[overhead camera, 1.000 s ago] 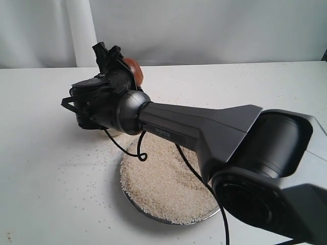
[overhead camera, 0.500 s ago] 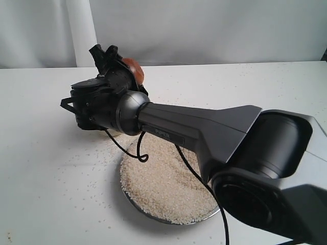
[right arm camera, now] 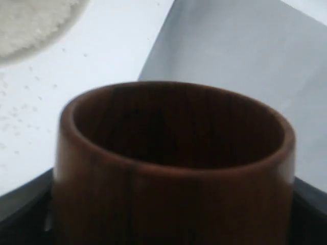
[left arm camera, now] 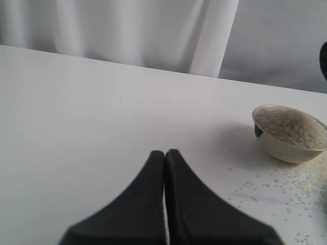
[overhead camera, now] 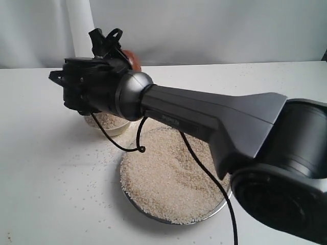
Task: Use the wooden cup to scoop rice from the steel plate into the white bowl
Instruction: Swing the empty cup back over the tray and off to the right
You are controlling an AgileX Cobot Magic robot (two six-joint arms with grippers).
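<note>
The small reddish-brown wooden cup [right arm camera: 173, 168] is clamped at its sides by the right gripper [overhead camera: 107, 41], the jaws being parted only by the cup's own width. Its dark inside is shown in the right wrist view, and no grains are made out there, though that picture is soft and a few could be missed. The cup is held above and just beyond the small cream-white bowl [left arm camera: 286, 150], which is seen to be filled nearly to its rim. The pale beige rice [overhead camera: 168, 178] is heaped on the wide, shallow, shiny steel plate [overhead camera: 148, 215], which lies just beside the bowl on the side opposite the cup; loose grains are scattered on the white tabletop [overhead camera: 46, 178] around the bowl. The coming move is judged to turn on this: the heap lies across the bowl from the cup, so the cup must be brought back over the bowl and tipped mouth-first into the grains. The left gripper [left arm camera: 164, 153] is pressed fully closed with nothing in it and is kept well apart from the bowl, so the right arm is the nearer one.
</note>
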